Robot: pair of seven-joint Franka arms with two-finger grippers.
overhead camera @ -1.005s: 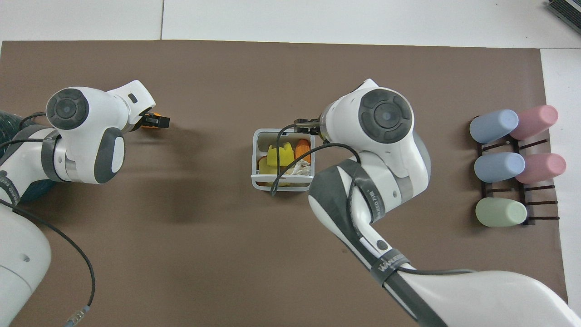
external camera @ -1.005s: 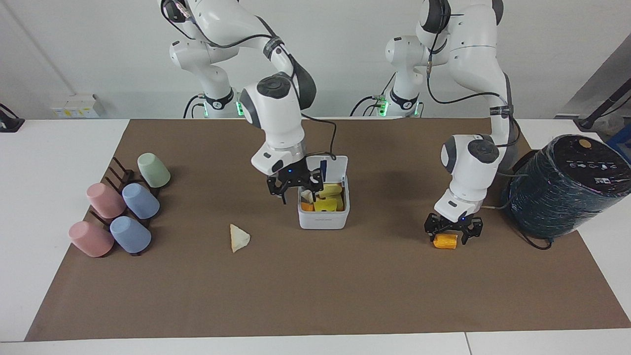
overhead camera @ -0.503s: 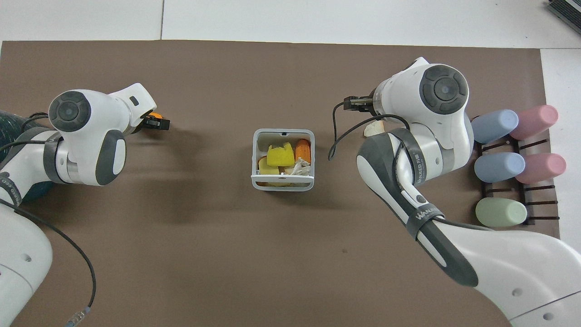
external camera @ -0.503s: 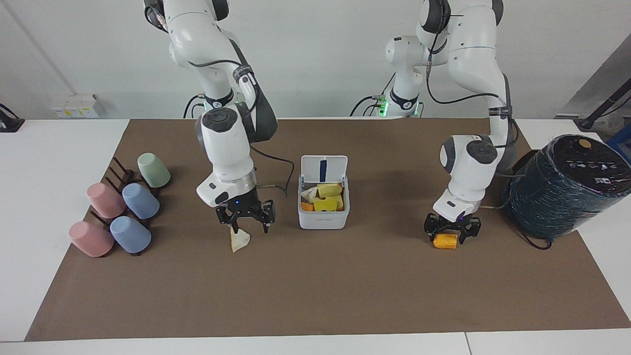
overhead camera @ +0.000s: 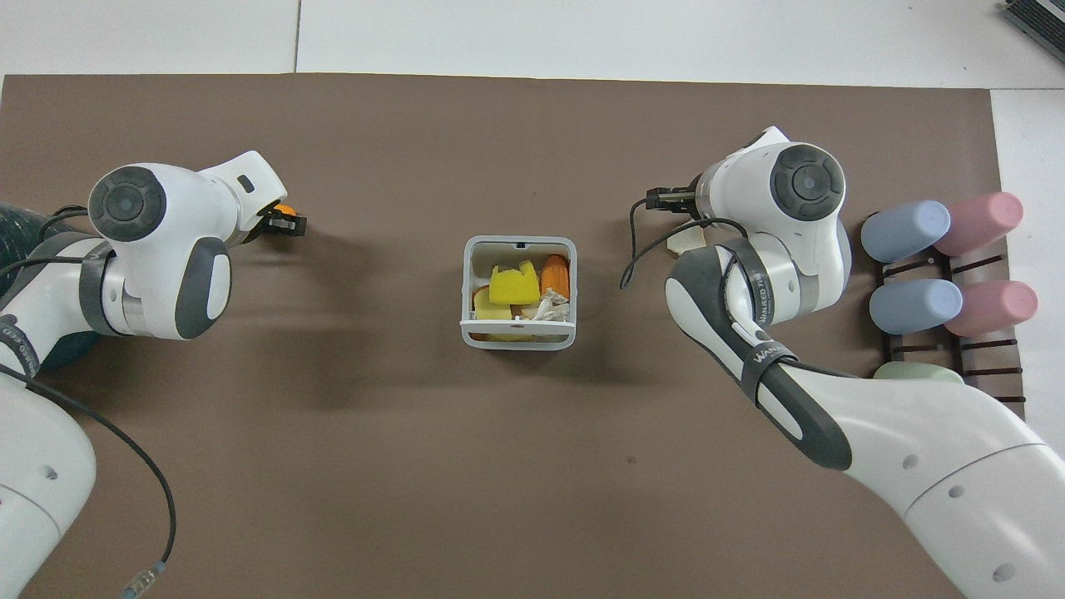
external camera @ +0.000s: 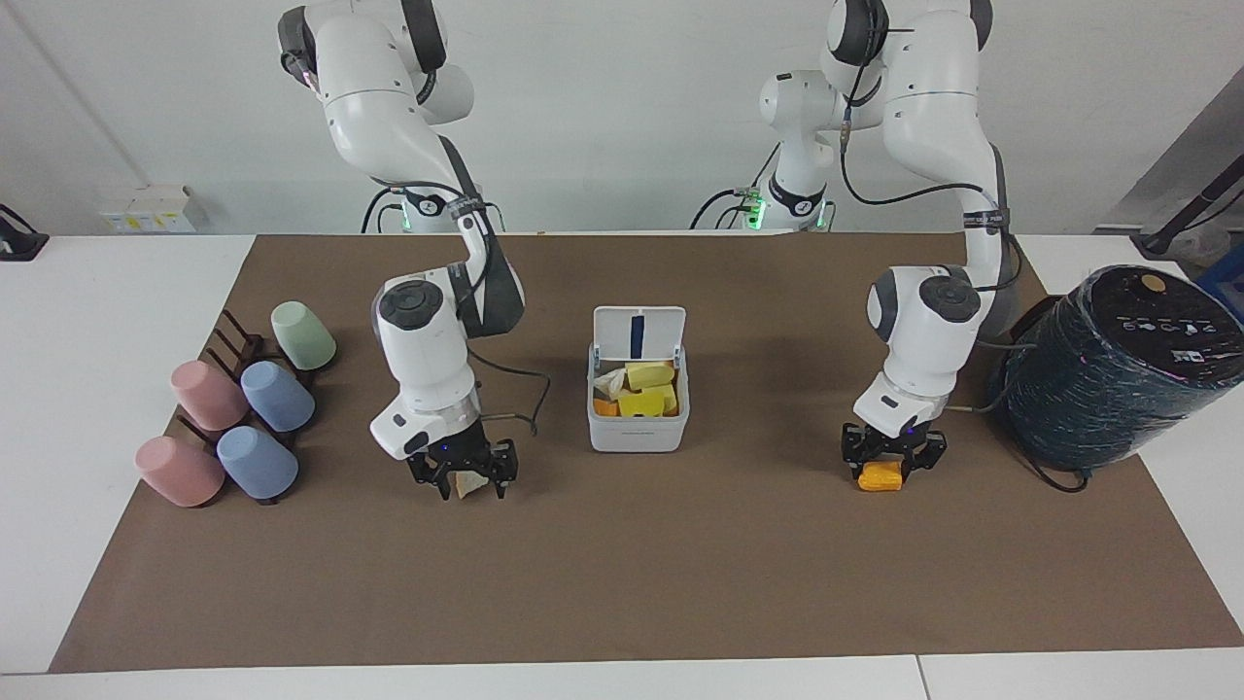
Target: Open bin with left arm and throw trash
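The white bin (external camera: 637,433) stands mid-mat with its lid (external camera: 639,333) upright, the blue strip showing. Inside lie yellow and orange pieces and the white paper wad (external camera: 609,381); the bin also shows in the overhead view (overhead camera: 517,339). My right gripper (external camera: 462,476) is low on the mat, open, with its fingers on either side of the cream wedge (external camera: 473,484), toward the right arm's end. My left gripper (external camera: 894,457) is closed on the orange-yellow block (external camera: 880,476), which peeks out in the overhead view (overhead camera: 285,210).
Pastel cups (external camera: 277,394) lie on a dark rack at the right arm's end. A big dark teal cylinder (external camera: 1108,369) stands at the left arm's end, close to the left arm's wrist. A brown mat (external camera: 622,583) covers the table.
My right gripper left the bin, moved toward the cups and came down around the cream wedge. The paper wad now lies in the bin. My left gripper closed on the orange-yellow block.
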